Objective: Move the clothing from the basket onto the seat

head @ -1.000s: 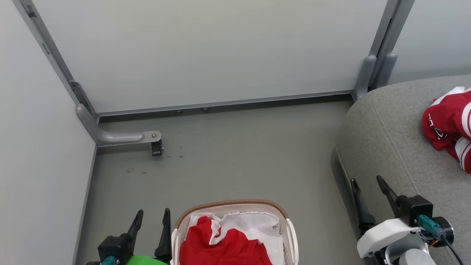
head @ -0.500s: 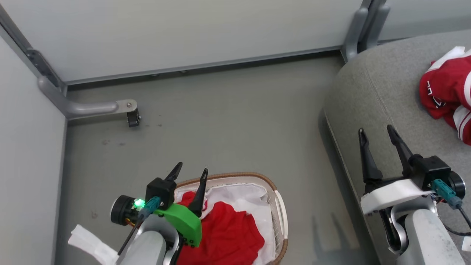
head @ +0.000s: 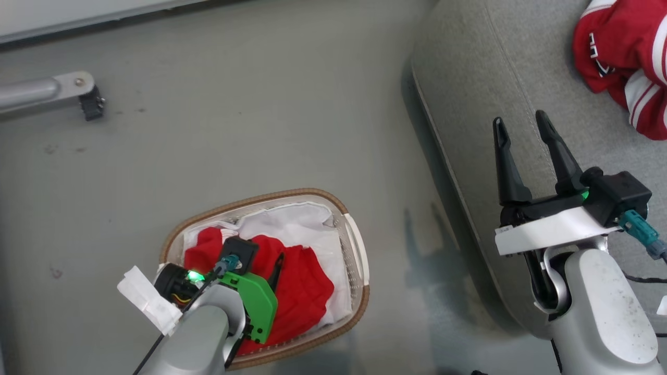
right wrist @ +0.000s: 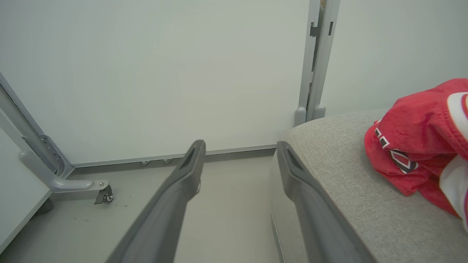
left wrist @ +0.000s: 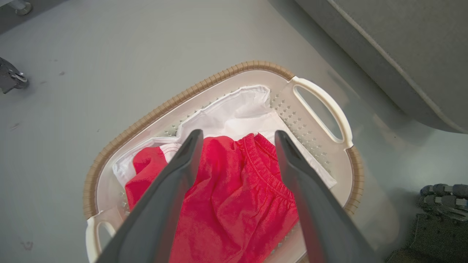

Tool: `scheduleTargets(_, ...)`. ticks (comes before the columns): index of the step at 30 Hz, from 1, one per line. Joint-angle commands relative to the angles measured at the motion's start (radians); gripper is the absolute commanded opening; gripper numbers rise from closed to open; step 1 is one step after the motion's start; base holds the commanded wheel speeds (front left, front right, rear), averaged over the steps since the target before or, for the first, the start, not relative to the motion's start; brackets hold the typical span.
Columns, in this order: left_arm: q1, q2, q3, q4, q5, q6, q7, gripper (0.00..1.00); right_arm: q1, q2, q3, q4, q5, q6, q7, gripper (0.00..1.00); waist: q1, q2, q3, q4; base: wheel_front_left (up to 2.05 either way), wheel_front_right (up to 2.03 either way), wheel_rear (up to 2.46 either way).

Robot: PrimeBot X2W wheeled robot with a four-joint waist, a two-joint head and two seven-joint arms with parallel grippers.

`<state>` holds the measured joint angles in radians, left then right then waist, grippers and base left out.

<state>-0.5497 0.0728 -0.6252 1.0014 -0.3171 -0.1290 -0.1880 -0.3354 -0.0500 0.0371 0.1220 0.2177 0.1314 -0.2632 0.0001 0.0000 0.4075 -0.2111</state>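
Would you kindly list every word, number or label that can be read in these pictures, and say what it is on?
Red-and-white garment on the seat: white outlined print, folded and partly hidden, too broken to read.
Red garment in the basket: no print showing.
Nothing else carries text.

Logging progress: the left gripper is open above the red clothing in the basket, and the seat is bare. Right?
The seat is not bare: a red-and-white garment lies on it, as the head view shows. The left gripper is open above the red clothing in the basket.
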Motion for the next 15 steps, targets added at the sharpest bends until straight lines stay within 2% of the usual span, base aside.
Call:
scheduleTargets(1,-0.033,0.018,-0.009,0.026,-0.006,-0.002,0.007,1.0,-0.023,-0.001,0.004,-0.016,0.017,-0.001,-0.002,1.0,-0.0001,0.0,0.168,-0.152,0.0,0.0,0.0)
scheduleTargets(8,-0.119,0.052,-0.084,0.125,0.012,-0.002,0.026,1.0,-0.059,0.0,0.014,-0.07,0.087,-0.001,-0.002,1.0,-0.0001,0.0,0.303,-0.209,0.0,0.0,0.0)
scheduleTargets(15,-0.192,0.076,-0.139,0.167,0.018,-0.002,0.028,1.0,-0.093,0.0,0.032,-0.096,0.135,-0.001,-0.002,1.0,-0.0001,0.0,0.397,-0.236,0.0,0.0,0.0)
